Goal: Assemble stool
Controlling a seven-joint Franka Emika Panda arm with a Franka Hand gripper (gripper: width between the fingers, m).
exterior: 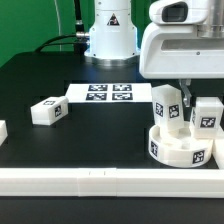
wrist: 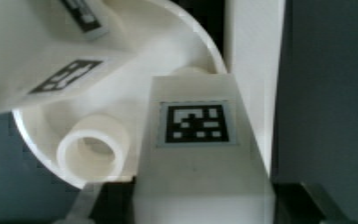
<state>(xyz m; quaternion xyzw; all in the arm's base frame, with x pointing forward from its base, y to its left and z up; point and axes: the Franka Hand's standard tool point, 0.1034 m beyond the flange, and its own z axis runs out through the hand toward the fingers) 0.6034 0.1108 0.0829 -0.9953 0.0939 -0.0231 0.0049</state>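
Observation:
The stool's round white seat (exterior: 180, 147) lies at the front of the exterior view's right, showing tags on its rim. Two blocky tagged legs stand up from it. My gripper (exterior: 168, 108) comes down from above and is shut on the leg (exterior: 165, 99) nearer the right edge of the view; the other leg (exterior: 207, 113) stands free beside it. In the wrist view the held leg (wrist: 197, 125) sits between my dark fingers (wrist: 318, 203), over the seat (wrist: 149, 50) and beside a round socket (wrist: 96, 155). My gripper (wrist: 202, 205) grips the leg's flat sides.
A loose leg (exterior: 48, 111) lies on the black table at the exterior view's left, and another white part (exterior: 2, 130) shows at the left edge. The marker board (exterior: 105, 95) lies mid-table. A white border rail (exterior: 100, 182) runs along the front. The robot base (exterior: 108, 35) stands behind.

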